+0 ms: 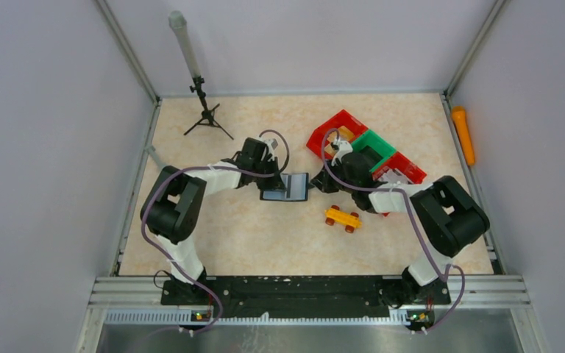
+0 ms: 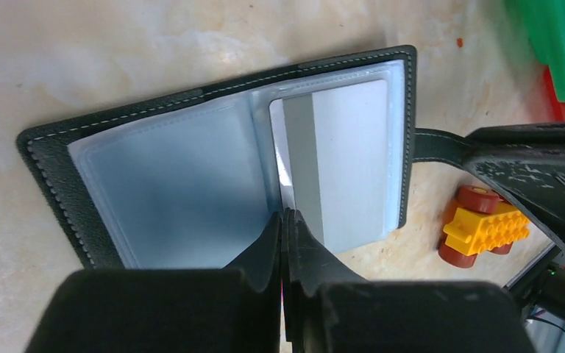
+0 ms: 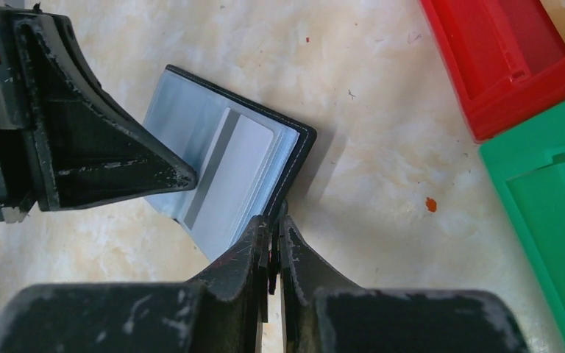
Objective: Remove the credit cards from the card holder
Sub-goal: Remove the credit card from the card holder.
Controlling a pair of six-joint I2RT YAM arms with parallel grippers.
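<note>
**Open card holder (image 1: 299,188) lies flat mid-table, gripped at 2 points, 1 card showing.**

Nearest, the left gripper (image 2: 283,222) is clenched at the holder's middle beside the striped card (image 2: 346,162). The risk is that it nips only the clear sleeve, so a pull drags the holder or slips off. Beyond, the right gripper (image 3: 274,217) is clamped on the strap tab (image 2: 434,143), and a weak hold there would let the holder lift. I cannot tell whether the left fingertips catch card or sleeve, or whether more cards sit behind. The red bin (image 3: 500,59) is cut off.
</note>
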